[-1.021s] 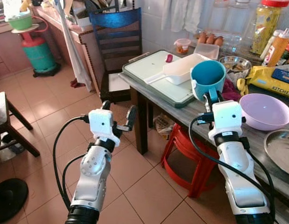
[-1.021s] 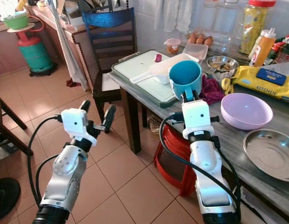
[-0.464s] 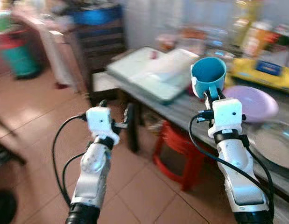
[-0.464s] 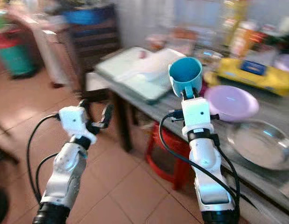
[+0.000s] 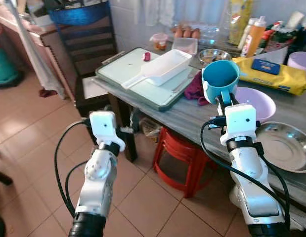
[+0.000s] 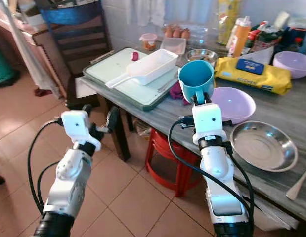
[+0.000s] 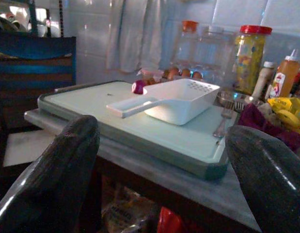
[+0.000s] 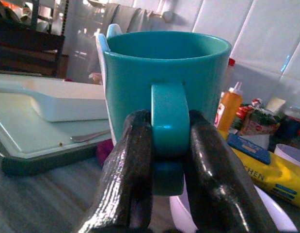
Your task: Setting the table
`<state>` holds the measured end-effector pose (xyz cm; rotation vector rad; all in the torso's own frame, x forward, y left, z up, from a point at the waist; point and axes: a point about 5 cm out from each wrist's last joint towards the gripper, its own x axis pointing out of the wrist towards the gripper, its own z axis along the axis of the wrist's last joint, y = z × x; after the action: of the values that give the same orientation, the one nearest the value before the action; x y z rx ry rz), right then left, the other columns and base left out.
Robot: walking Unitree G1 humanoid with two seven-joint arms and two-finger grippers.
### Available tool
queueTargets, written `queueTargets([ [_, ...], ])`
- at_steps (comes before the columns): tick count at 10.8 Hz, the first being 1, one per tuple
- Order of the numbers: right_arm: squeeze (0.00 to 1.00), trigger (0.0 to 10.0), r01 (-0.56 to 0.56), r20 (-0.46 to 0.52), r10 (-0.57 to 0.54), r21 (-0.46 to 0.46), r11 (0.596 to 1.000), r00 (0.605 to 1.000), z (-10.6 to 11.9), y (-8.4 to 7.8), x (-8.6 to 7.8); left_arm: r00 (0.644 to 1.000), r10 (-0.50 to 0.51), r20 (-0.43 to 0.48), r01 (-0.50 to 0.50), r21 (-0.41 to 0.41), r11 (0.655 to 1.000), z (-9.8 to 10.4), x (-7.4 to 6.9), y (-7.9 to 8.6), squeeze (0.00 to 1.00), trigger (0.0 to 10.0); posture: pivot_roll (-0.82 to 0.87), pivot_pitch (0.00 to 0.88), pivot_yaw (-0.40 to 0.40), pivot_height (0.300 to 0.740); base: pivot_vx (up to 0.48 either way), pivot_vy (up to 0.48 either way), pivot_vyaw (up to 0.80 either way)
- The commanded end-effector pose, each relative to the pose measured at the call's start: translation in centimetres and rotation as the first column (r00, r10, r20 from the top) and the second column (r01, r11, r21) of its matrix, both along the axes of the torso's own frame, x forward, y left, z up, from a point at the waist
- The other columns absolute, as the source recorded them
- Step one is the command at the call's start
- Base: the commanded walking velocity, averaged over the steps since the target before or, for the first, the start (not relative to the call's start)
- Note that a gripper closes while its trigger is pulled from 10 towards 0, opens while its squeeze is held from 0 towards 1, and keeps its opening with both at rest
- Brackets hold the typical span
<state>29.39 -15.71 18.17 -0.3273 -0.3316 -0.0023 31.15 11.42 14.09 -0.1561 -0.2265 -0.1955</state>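
The teal mug (image 8: 166, 92) is upright, held above the near edge of the tabletop (image 6: 162, 116), its handle pinched between the right gripper (image 8: 164, 160) fingers (image 8: 133, 165). Compared with a second ago the view has swung round and sharpened, so the steel plate (image 6: 264, 148) and purple bowl (image 6: 232, 103) now lie right beside the mug. I'd judge a setting-down spot is near. The mug is glossy, empty and unchipped. The left gripper (image 7: 159, 160) hangs spread wide off the table's edge, facing the green tray (image 7: 140, 126).
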Motion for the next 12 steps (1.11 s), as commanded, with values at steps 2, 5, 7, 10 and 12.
queueTargets([
  [2,0.00,10.0,-0.005,0.033,0.005,-0.003,1.000,0.999,0.90,0.05,-0.04,0.999,0.012,-0.038,-0.012,-0.002,1.000,-0.21,0.38,0.33,0.00,10.0,-0.19,0.061,0.046,0.740,0.000,0.000,-0.80],
  [5,0.00,10.0,-0.014,0.037,0.014,-0.004,1.000,0.999,0.95,0.18,-0.10,0.998,0.017,-0.057,-0.017,-0.005,1.000,-0.22,0.52,0.40,0.00,10.0,-0.19,0.065,0.042,0.740,0.000,0.000,0.00],
  [7,0.00,10.0,-0.015,0.034,0.015,-0.007,1.000,0.999,0.93,0.12,-0.09,0.998,0.033,-0.062,-0.033,0.001,0.999,-0.14,0.59,0.49,0.00,10.0,-0.19,0.069,0.039,0.740,-0.253,0.000,0.00],
  [10,0.00,10.0,-0.009,0.027,0.009,-0.002,1.000,1.000,0.81,0.02,0.01,0.996,0.043,-0.072,-0.043,0.002,0.999,-0.13,0.69,0.59,0.00,10.0,-0.19,0.069,0.040,0.740,-0.315,0.000,0.00],
  [12,0.00,10.0,-0.004,0.022,0.004,0.006,1.000,1.000,0.72,-0.01,0.04,0.996,0.042,-0.076,-0.042,0.002,0.999,-0.13,0.72,0.59,0.00,10.0,-0.19,0.068,0.042,0.740,-0.336,0.000,0.00],
])
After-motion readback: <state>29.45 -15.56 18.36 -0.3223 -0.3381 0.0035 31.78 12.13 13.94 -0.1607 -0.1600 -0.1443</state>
